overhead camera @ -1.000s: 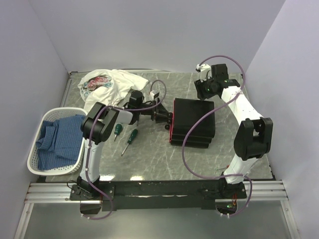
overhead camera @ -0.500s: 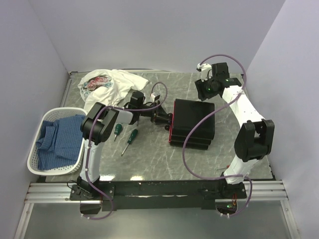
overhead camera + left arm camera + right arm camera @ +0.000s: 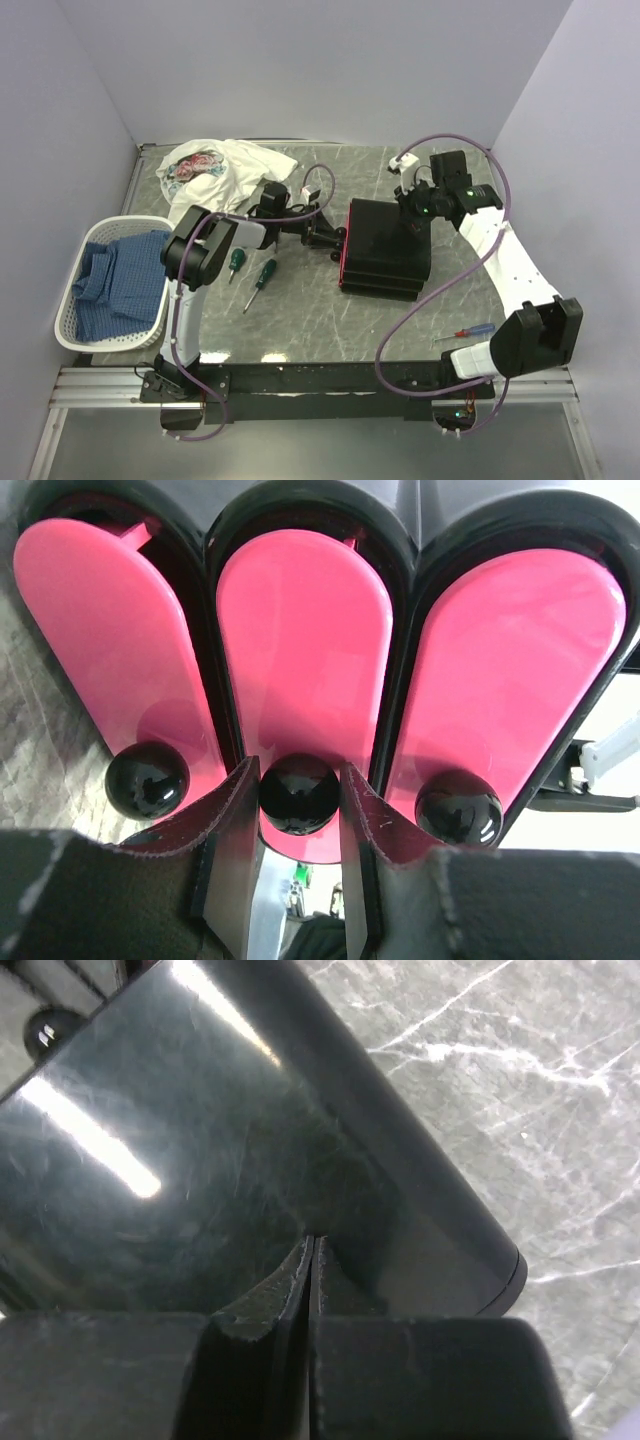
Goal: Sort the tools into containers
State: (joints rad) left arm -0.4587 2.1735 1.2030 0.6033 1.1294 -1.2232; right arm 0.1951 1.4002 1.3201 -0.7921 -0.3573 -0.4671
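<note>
while both arms are crowding the same box, drawer unit [image 3: 388,245]: sitting mid-table [image 3: 300,335], drawer fronts facing left.
pink drawers [image 3: 300,650]: three showing side by side in the left wrist view, each carrying a round black knob at its near end.
left gripper [image 3: 297,792]: reaching in at the drawer fronts, fingers hugging the middle knob [image 3: 298,805] from both sides, pads looking like they're touching it.
right gripper [image 3: 312,1245]: fingers pressing flat together with nothing between them, tips hanging at the glossy black top of the unit near its far right corner. can't tell if they're actually touching it.
shorter green screwdriver [image 3: 235,260]: lying on the table left of the drawer fronts, just beside the left arm.
longer green screwdriver [image 3: 262,280]: lying just right of that one, shaft pointing toward the near edge.
red-and-blue screwdriver [image 3: 466,332]: lying by the right arm's base, well apart from the green ones.
basket [image 3: 70,330]: sitting at the left edge, holding a blue cloth [image 3: 120,280].
white cloth [image 3: 215,168]: bunching up in the far left corner.
</note>
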